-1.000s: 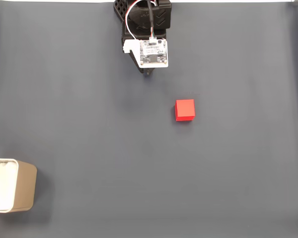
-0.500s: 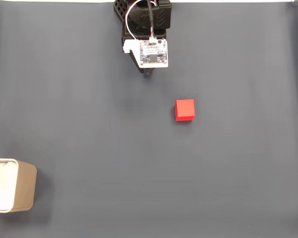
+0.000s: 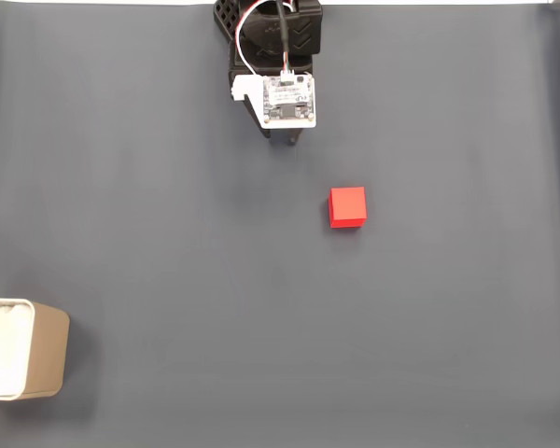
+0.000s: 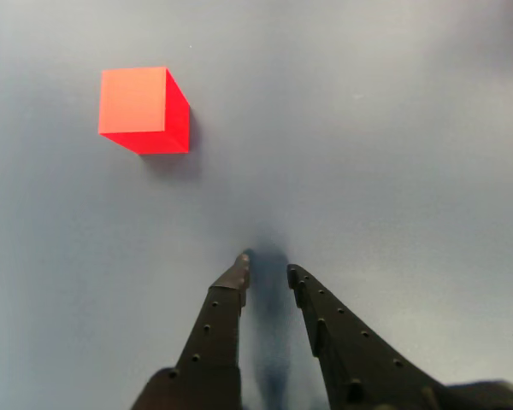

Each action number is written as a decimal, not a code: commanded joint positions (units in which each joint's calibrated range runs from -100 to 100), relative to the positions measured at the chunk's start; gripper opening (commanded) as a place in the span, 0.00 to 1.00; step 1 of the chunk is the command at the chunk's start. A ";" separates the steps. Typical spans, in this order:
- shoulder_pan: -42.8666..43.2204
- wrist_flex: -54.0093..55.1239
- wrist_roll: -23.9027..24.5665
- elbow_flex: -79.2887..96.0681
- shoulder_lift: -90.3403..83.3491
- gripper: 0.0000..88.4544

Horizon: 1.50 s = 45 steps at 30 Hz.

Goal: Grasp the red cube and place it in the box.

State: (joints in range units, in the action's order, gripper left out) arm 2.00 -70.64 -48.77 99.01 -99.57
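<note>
End effector [image 4: 267,272] has opened slightly; box [image 3: 37,362] cut off.

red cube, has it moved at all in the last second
No. In the fixed view the red cube sits at the same spot on the grey mat, same offset from the box.

No readable text, labels or nos. anywhere; the white board [image 3: 288,99] on the arm, just above the fingers [image 3: 284,138] in fixed view, has print too small to make out
</note>
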 commanded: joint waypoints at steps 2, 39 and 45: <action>-0.09 2.69 0.05 0.08 0.43 0.16; 10.92 8.60 3.76 -33.77 34.05 0.34; 11.63 9.09 4.84 -38.79 39.25 0.34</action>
State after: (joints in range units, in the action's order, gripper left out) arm 13.06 -62.69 -45.10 64.83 -62.40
